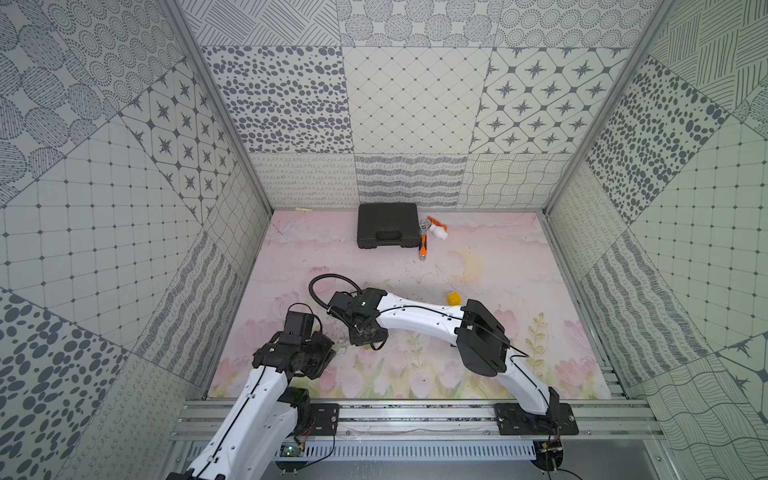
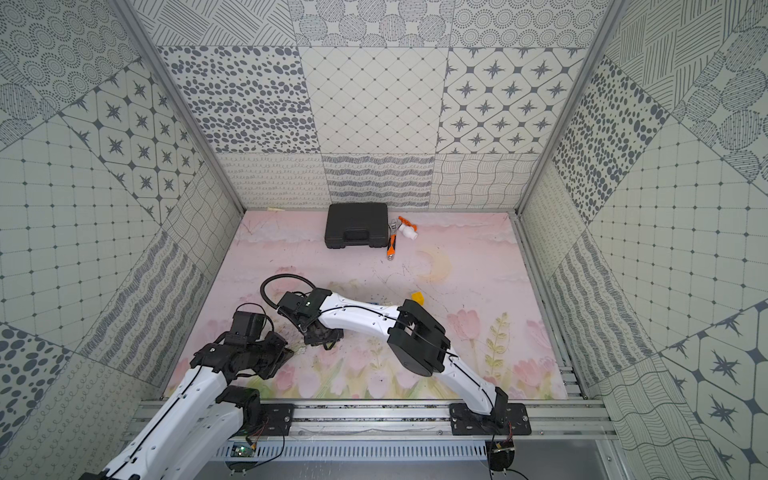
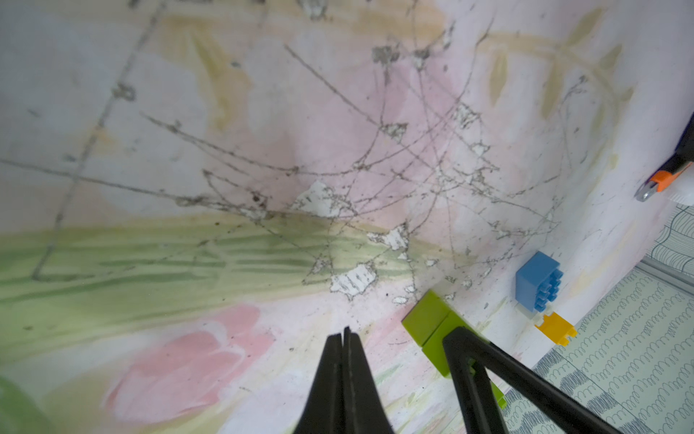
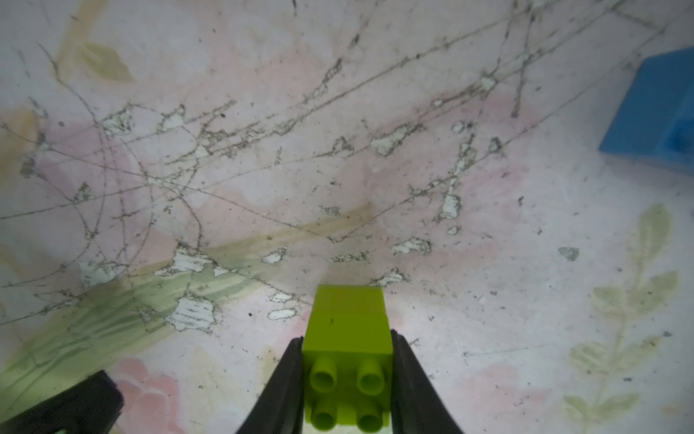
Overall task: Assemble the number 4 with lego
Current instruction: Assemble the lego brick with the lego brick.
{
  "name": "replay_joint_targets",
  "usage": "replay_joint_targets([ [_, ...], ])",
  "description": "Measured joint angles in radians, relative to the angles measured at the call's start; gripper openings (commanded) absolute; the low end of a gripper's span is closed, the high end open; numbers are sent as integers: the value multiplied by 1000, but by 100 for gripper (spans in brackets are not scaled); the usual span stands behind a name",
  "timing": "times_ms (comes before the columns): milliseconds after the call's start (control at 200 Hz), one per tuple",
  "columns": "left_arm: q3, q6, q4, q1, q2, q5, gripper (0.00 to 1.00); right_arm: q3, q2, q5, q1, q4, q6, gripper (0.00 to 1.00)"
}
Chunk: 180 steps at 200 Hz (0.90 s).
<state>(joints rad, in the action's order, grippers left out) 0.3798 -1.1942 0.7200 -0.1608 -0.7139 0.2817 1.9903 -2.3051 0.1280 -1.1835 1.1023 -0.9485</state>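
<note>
Lego green bricks [image 4: 347, 323] sit clamped in right fingers [image 4: 409, 375]; left fingers [image 3: 351, 360] pressed together, empty.

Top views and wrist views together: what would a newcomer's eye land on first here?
Probably the lime green studded plastic bricks pinched in the right tool, low over the scratched floral mat near its middle. Next, the empty, shut left tool close beside it. Then the big black plastic case at the back wall, with an orange-handled wrench next to it.
</note>
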Motion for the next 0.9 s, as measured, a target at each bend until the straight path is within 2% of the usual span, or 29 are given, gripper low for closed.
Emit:
replay_joint_targets([
  [210, 23, 0, -42, 0, -58, 3, 5, -117, 95, 18, 31, -5, 64, 0],
  [380, 20, 1, -126, -18, -168, 27, 5, -255, 281, 43, 99, -18, 116, 0],
  [570, 55, 1, -267, -97, -365, 45, 0, -383, 504, 73, 230, -52, 181, 0],
  [700, 106, 3, -377, -148, -528, 52, 0, -563, 644, 82, 333, -109, 221, 0],
  [901, 212, 11, -583, -220, -757, 101, 0, -792, 746, 87, 529, -137, 246, 0],
])
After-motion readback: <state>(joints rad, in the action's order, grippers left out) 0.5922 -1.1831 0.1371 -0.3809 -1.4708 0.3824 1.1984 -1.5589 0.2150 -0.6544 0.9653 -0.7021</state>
